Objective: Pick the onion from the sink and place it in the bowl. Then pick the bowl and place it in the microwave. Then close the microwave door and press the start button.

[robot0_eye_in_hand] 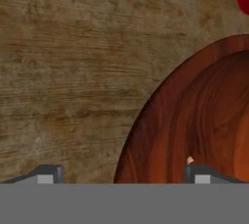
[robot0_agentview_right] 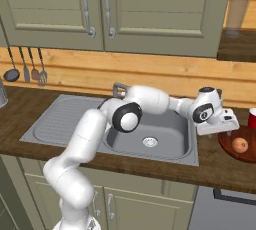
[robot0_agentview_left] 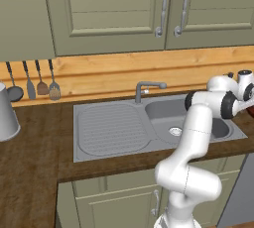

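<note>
The onion (robot0_agentview_right: 240,145) lies inside the reddish-brown bowl (robot0_agentview_right: 249,155), which stands on the wooden counter to the right of the sink (robot0_agentview_right: 60,119). My gripper (robot0_agentview_right: 226,129) hovers just above the bowl's left rim, open and holding nothing. Seen from the hand, the gripper (robot0_eye_in_hand: 124,174) straddles the rim of the bowl (robot0_eye_in_hand: 204,116): one fingertip (robot0_eye_in_hand: 48,173) is over bare counter, the other over the bowl's inside. A sliver of the onion (robot0_eye_in_hand: 189,159) peeks out beside that fingertip. The microwave and its door are out of view.
The sink basin (robot0_agentview_left: 171,115) and faucet (robot0_agentview_left: 146,89) lie left of the hand, under my forearm. A red object (robot0_agentview_right: 252,118) stands just behind the bowl. Utensils (robot0_agentview_left: 34,81) hang on the back wall, and a grey container (robot0_agentview_left: 6,115) sits at far left.
</note>
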